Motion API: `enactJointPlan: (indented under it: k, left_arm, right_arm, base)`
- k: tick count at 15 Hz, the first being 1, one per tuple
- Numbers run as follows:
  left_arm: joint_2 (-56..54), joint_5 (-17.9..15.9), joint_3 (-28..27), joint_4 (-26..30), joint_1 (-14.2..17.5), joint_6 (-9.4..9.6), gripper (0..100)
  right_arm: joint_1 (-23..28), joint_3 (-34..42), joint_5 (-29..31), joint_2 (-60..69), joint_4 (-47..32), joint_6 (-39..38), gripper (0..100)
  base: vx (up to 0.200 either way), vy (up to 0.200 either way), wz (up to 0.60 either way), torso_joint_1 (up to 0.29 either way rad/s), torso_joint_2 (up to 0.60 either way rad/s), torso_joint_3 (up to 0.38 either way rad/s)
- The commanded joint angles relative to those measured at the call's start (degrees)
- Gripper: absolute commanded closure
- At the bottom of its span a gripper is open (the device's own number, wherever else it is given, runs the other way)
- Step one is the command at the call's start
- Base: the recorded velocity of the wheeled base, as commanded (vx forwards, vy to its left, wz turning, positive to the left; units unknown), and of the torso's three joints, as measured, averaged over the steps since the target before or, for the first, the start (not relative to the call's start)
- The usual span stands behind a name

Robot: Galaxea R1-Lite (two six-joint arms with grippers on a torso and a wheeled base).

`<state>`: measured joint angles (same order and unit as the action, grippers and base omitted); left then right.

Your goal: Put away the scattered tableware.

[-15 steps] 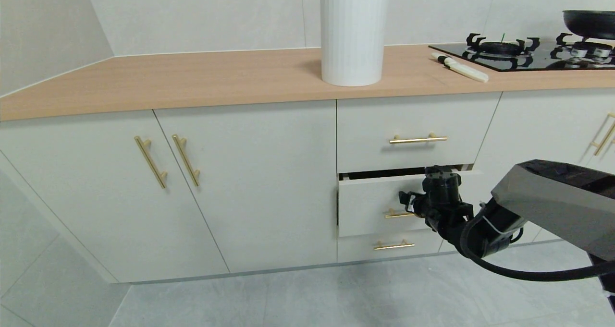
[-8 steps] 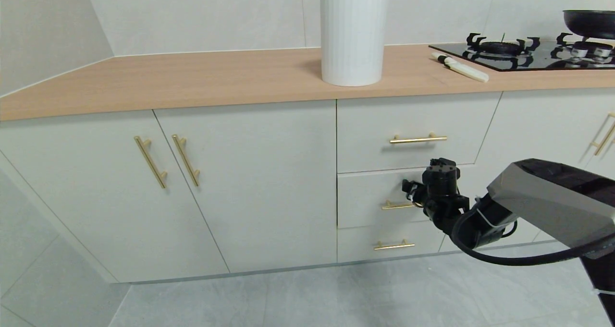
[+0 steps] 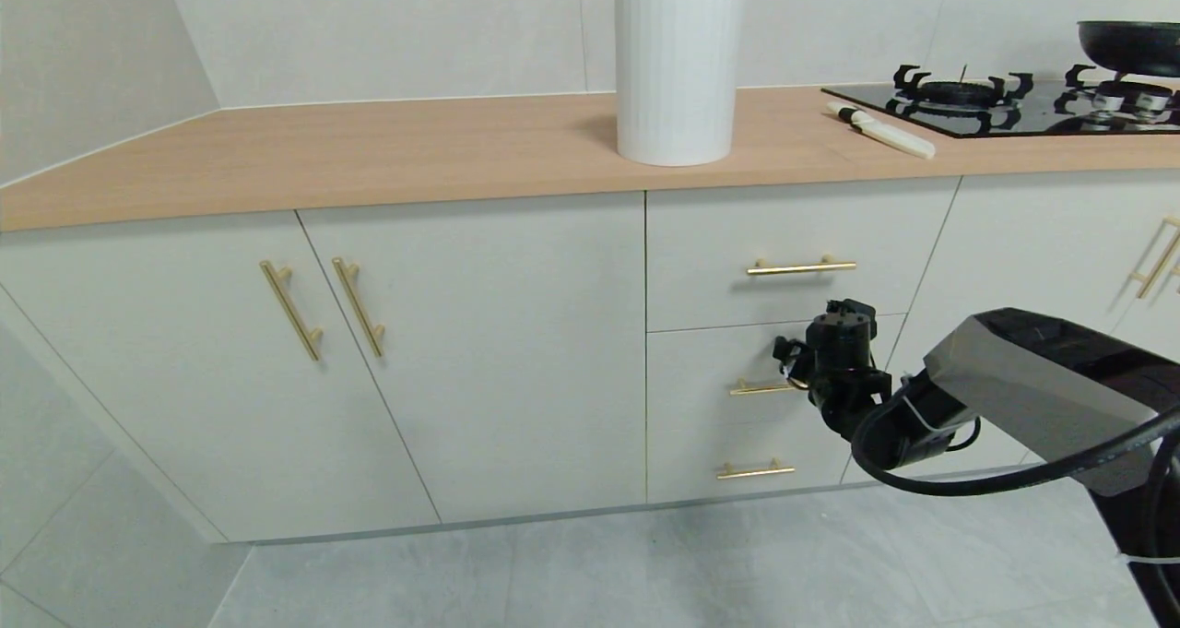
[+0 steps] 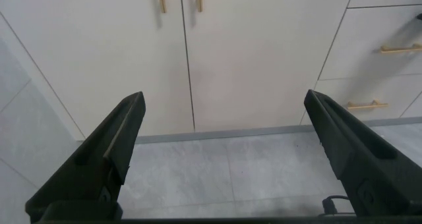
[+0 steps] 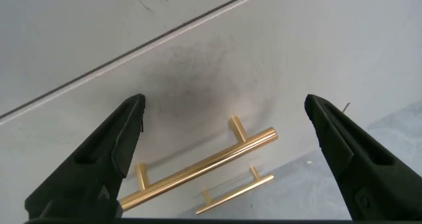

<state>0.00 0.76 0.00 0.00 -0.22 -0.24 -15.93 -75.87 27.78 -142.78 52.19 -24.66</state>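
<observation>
A white-handled knife [image 3: 880, 130] lies on the wooden counter [image 3: 369, 148] beside the stove. The middle drawer [image 3: 710, 370] below it is shut flush with the cabinet front. My right gripper [image 3: 791, 367] is right at that drawer's front, just above its gold handle [image 3: 758, 388]. In the right wrist view the right gripper [image 5: 224, 151] stands open and empty, with the gold handle [image 5: 204, 165] between and past its fingers. My left gripper [image 4: 224, 151] is open and empty, facing the cabinet doors [image 4: 184, 53] and the floor.
A tall white ribbed container [image 3: 680, 65] stands on the counter above the drawers. A black gas stove [image 3: 1005, 102] with a pan [image 3: 1129, 42] is at the right. The top drawer [image 3: 800, 266] and bottom drawer [image 3: 756, 470] are shut. Grey tiled floor [image 3: 590, 573] lies below.
The middle drawer was slightly open and is now shut. My right gripper moved forward with it toward the cabinet front and rose a little.
</observation>
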Motion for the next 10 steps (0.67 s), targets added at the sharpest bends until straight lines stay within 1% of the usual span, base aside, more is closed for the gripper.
enactJointPlan:
  k: [1,3,5,6,7,8,9,10]
  left_arm:
    - [0.0,0.04,0.0,-0.09,0.04,-0.02,0]
    - [0.0,0.04,0.0,0.0,-0.04,-0.02,0]
    - [0.0,0.04,0.0,0.0,0.04,-0.02,0]
    - [0.0,0.04,0.0,0.0,-0.04,-0.02,0]
    - [0.0,0.04,0.0,0.0,-0.04,-0.02,0]
    - [0.0,0.04,0.0,0.0,0.04,-0.02,0]
    - [0.0,0.04,0.0,0.0,-0.04,-0.02,0]
    - [0.0,0.04,0.0,0.0,-0.04,-0.02,0]
  right_arm:
    - [-0.06,0.02,-0.01,0.13,0.11,-0.04,0]
    - [-0.06,0.64,-0.01,0.66,0.11,-0.04,0]
    - [-0.06,5.03,-0.98,4.35,-0.42,0.23,0]
    - [-0.24,8.46,-2.73,7.6,-0.51,0.76,0]
    - [-0.5,13.03,-4.05,11.73,-0.42,1.63,0]
    - [-0.85,19.18,-5.19,17.8,-0.42,2.78,0]
    - [-1.03,22.88,-6.34,22.45,-0.42,4.18,0]
    - [-1.03,26.66,-6.07,28.34,-0.42,5.24,0]
  base:
    - [0.0,0.0,0.0,0.0,0.0,0.0]
    - [0.0,0.0,0.0,0.0,0.0,0.0]
    - [0.0,0.0,0.0,0.0,0.0,0.0]
    - [0.0,0.0,0.0,0.0,0.0,0.0]
    - [0.0,0.0,0.0,0.0,0.0,0.0]
    - [0.0,0.0,0.0,0.0,0.0,0.0]
    - [0.0,0.0,0.0,0.0,0.0,0.0]
    - [0.0,0.0,0.0,0.0,0.0,0.0]
